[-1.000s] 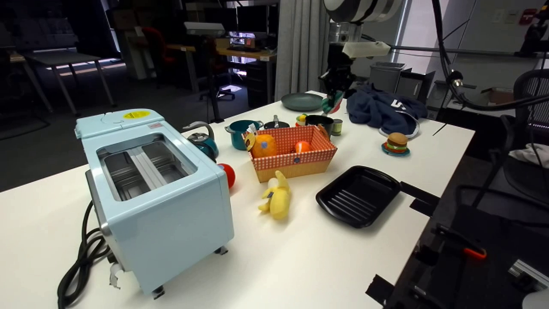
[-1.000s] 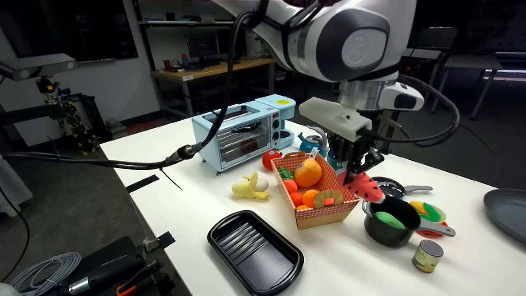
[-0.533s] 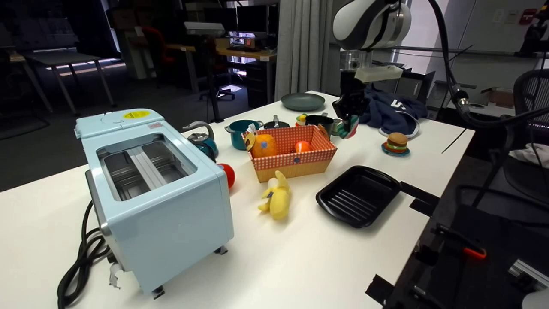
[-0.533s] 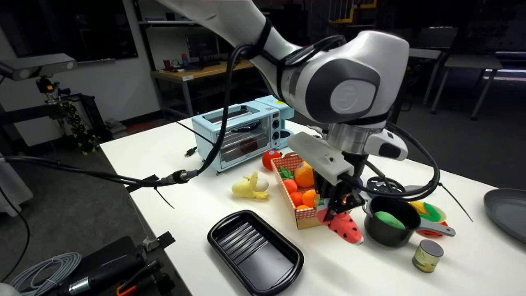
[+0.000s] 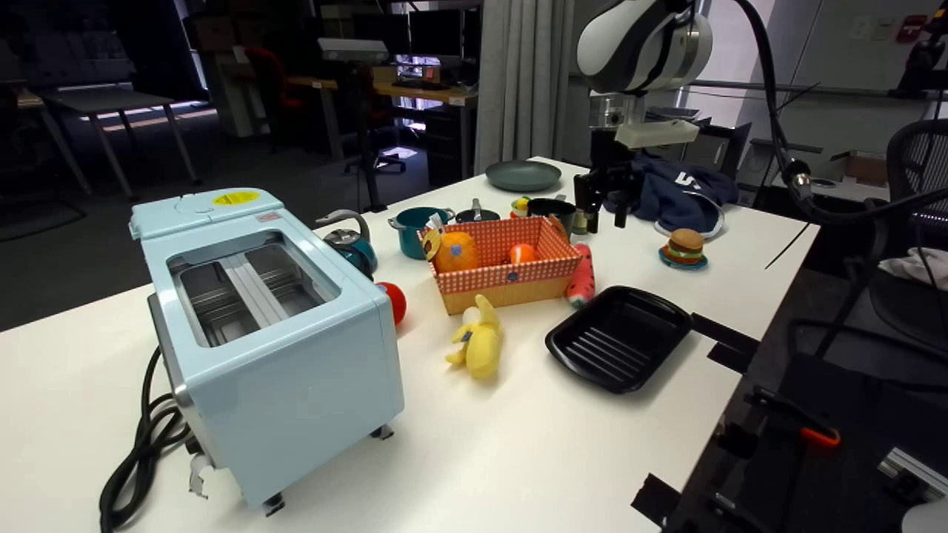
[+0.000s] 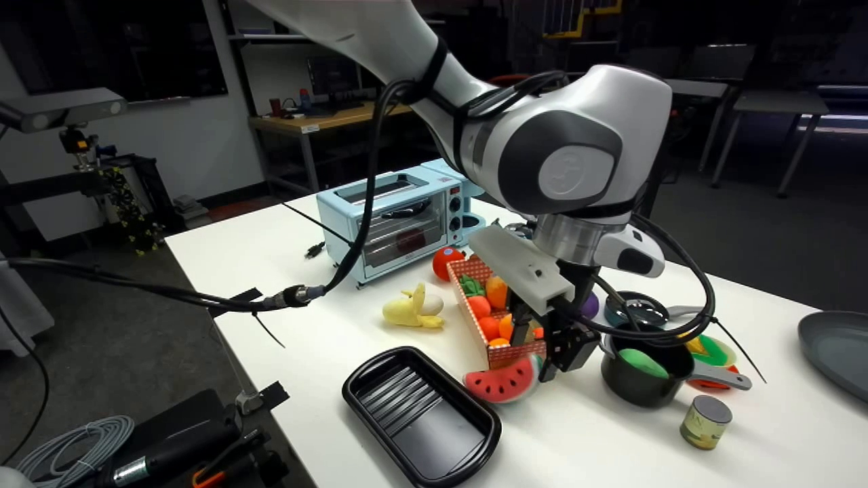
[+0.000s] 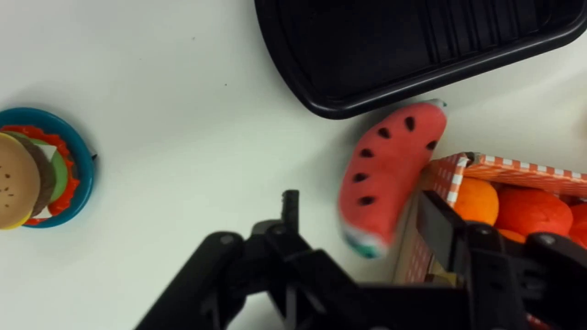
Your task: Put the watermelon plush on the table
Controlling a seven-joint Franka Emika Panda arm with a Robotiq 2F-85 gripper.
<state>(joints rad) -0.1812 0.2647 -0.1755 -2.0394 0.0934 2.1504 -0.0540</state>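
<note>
Red plush [image 7: 387, 174] on the tabletop [image 7: 197, 151], between basket [image 5: 511, 296] and tray [image 5: 621, 339]; cannot tell if touching either. Free of the tool [image 7: 361, 208], with jaws wide apart. Could go wrong by withdrawing sideways: with one jaw apparently close to the basket, liable to catch the rim and shove the plush against the tray. Looks curved, padded, black-seeded, white-and-green at the tips, blurred at one end in the wrist view.

Watermelon plush [image 5: 582, 275] is down on the bench [image 5: 503, 451], tucked between the checkered basket [image 5: 511, 294] and the black tray [image 5: 615, 344], can't tell if they touch. The claw [image 5: 603, 217] hangs behind it, jaws apart. Yellow banana [image 5: 483, 349] sits closer to me.
</note>
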